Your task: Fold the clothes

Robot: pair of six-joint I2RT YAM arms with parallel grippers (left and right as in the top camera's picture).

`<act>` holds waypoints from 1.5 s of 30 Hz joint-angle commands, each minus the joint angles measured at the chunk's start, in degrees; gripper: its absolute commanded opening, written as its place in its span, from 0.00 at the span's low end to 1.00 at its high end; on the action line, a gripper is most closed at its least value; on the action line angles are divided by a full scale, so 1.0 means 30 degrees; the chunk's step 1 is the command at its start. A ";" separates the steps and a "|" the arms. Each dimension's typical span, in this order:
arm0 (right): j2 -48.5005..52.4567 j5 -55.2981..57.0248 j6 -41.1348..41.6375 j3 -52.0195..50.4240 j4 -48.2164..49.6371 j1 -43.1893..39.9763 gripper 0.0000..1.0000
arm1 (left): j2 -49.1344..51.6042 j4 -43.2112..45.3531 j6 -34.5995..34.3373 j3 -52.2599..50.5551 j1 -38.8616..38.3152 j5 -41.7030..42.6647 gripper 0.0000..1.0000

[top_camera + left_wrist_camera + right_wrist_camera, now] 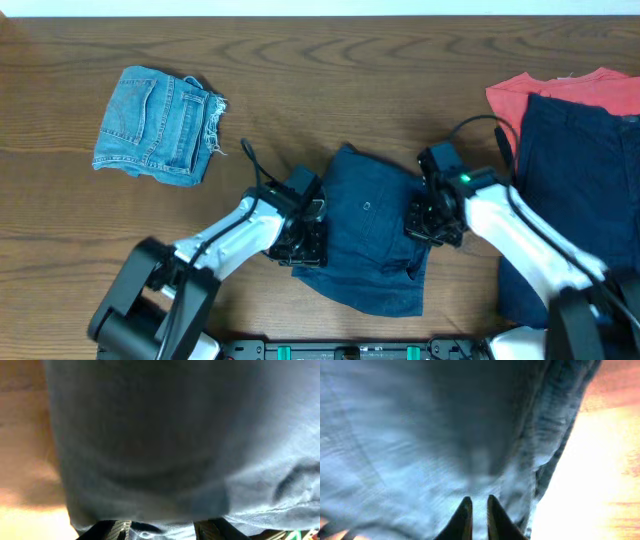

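Wood table (330,80), top to bottom by size:

- Big navy garment (580,170) at the right edge, lying over a coral shirt (520,88) that shows only along the top.
- navy shorts (365,230) at centre front, partly folded and rumpled at the lower hem, flat on the table. Well apart from the right pile.
- Denim shorts (155,125) far left, folded, clear of both arms.
- left gripper (300,240) sits right on the shorts' left edge. In the wrist view cloth fills the frame and the two fingers (112,530) stand apart at the bottom with fabric across them. Gripping or just resting, can't tell.
- right gripper (432,222) is on the shorts' right edge, directly opposite the left one. In the wrist view the fingertips (462,517) are nearly together with cloth in the slit, and it's just opening over the shorts; bare table shows to the right of the fabric edge.
- Small pocket button (367,207) faces up, midway between the two grippers.
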 commanded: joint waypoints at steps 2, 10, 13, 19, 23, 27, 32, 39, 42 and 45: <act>-0.3031 -0.0444 -0.1851 0.0015 0.0189 0.0153 0.20 | 0.1625 0.0299 -0.0546 0.0379 0.1588 -0.1217 0.42; -0.4561 0.0947 -0.3847 -0.0007 0.3483 0.0153 0.21 | 0.1698 0.3395 0.0503 0.2011 0.4838 -0.1224 0.40; -0.3752 0.2353 -0.3847 -0.0015 0.4903 0.0153 0.20 | 0.1698 0.3738 0.1705 0.3381 0.5180 -0.1217 0.40; -0.0415 0.3723 -0.3840 -0.0015 0.6069 0.0102 0.12 | 0.1523 0.1494 0.2841 0.6783 0.5180 -0.1217 0.41; 0.2127 0.3643 -0.3308 -0.0015 0.5034 0.0102 0.01 | 0.0984 -0.1872 0.2973 0.8408 0.5173 -0.1217 0.51; 0.4022 0.3628 -0.2776 -0.0015 0.3891 0.0102 0.01 | 0.0138 -0.4772 0.2973 0.8480 0.5173 -0.1224 0.55; 0.3796 0.2645 -0.2907 0.0029 0.2907 0.0102 0.01 | 0.0022 -0.7978 0.2761 0.8357 0.5173 -0.1217 0.71; -0.0036 -0.0969 -0.4736 0.0051 0.2055 0.0109 0.01 | 0.0022 -0.8510 0.1654 0.6535 0.5173 -0.1217 0.92; -0.1486 -0.3963 -0.6543 0.0051 0.2375 0.0270 0.01 | 0.0022 -0.8145 0.0969 0.5778 0.5173 -0.1202 0.94; -0.2178 -0.5136 -0.7344 0.0051 0.2586 0.0809 0.01 | 0.0022 -0.7621 0.0335 0.5370 0.5173 -0.1195 0.97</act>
